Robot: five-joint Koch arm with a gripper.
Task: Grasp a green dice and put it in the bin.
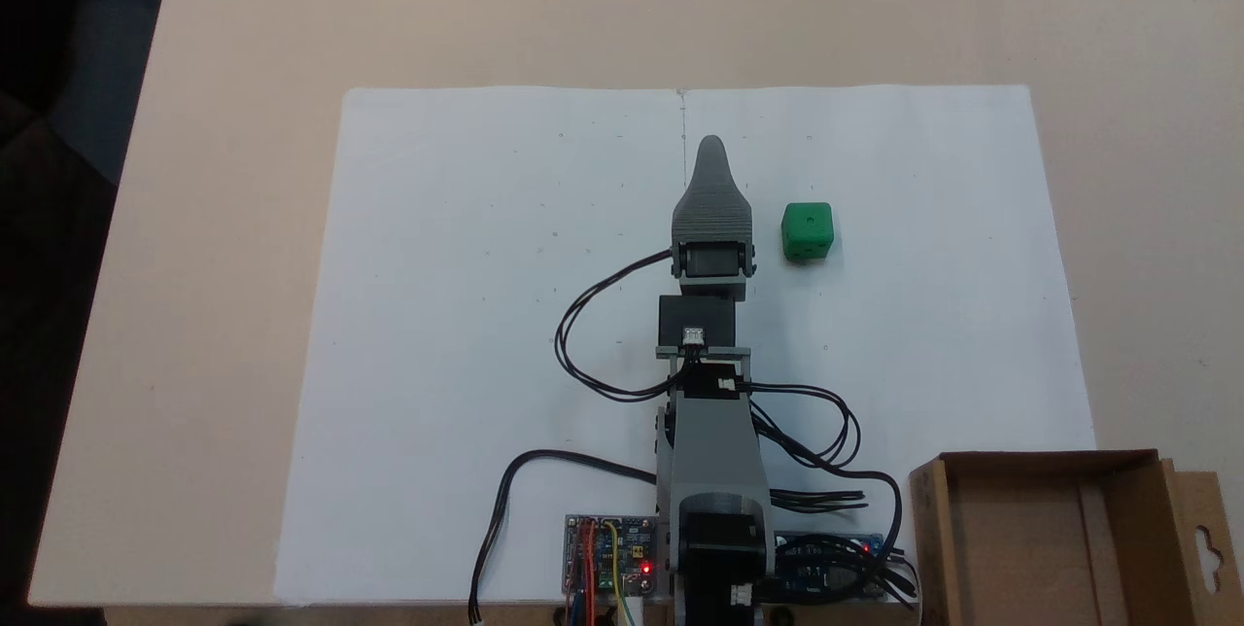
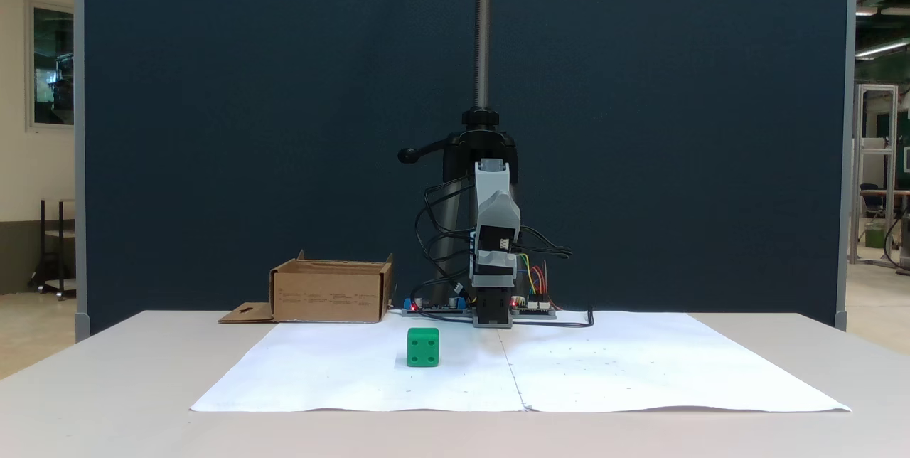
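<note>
Your bin point(image 1: 1054, 548) is sitting at the table's near right corner in a fixed view, your gripper point(image 1: 712, 146) is hanging mid-paper, its opening impossible to tell, and the dice point(image 1: 808, 231) is lying apart, just to its right.

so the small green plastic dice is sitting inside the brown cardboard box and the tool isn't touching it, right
Not quite. The small green plastic dice sits on the white paper sheet, outside the brown cardboard box, which stands apart at the table's edge, as a fixed view shows. The rest holds: the tool isn't touching the dice.
</note>
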